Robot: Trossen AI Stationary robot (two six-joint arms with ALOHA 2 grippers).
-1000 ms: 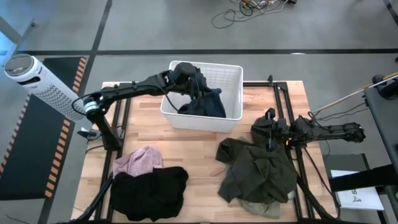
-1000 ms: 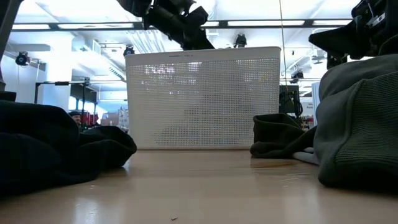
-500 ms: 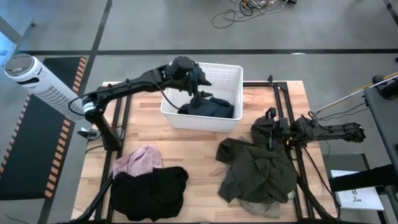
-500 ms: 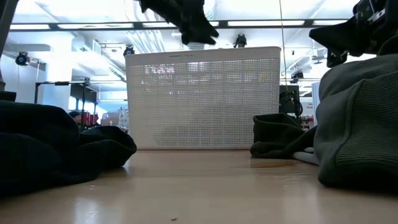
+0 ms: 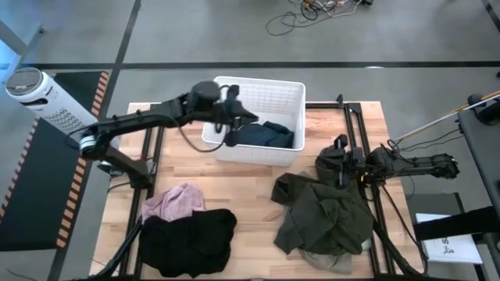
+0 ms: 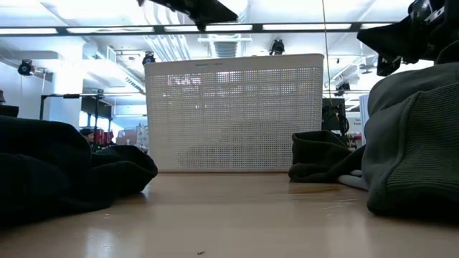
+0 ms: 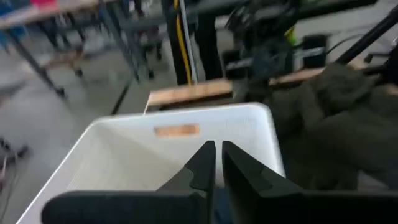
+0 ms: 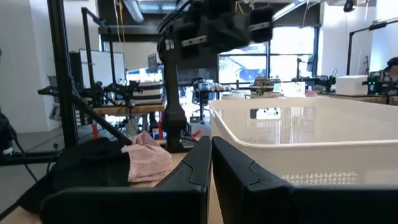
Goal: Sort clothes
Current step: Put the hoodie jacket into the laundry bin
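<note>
The left pincer hangs over the near-left part of the white basket, its two dark fingers pressed almost together with nothing between them. The basket is a rectangular tub of hard plastic with fine lattice walls, standing at the far middle of the pale wooden plank worktop. Inside it lies a dark teal garment, crumpled into a soft low heap against the near wall.

On the near left of the worktop sits a black garment, thick and bunched, with a pale pink shirt wrinkled up just behind it and touching it. On the near right sprawls a dark olive-green pile of heavy, loosely folded cloth, and a lighter khaki edge pokes out from under its near side. From worktop height the olive fabric looks coarse and knitted.

The right pincer hangs above the far right edge of the olive pile, fingers shut tight, gripping nothing that I can make out.
</note>
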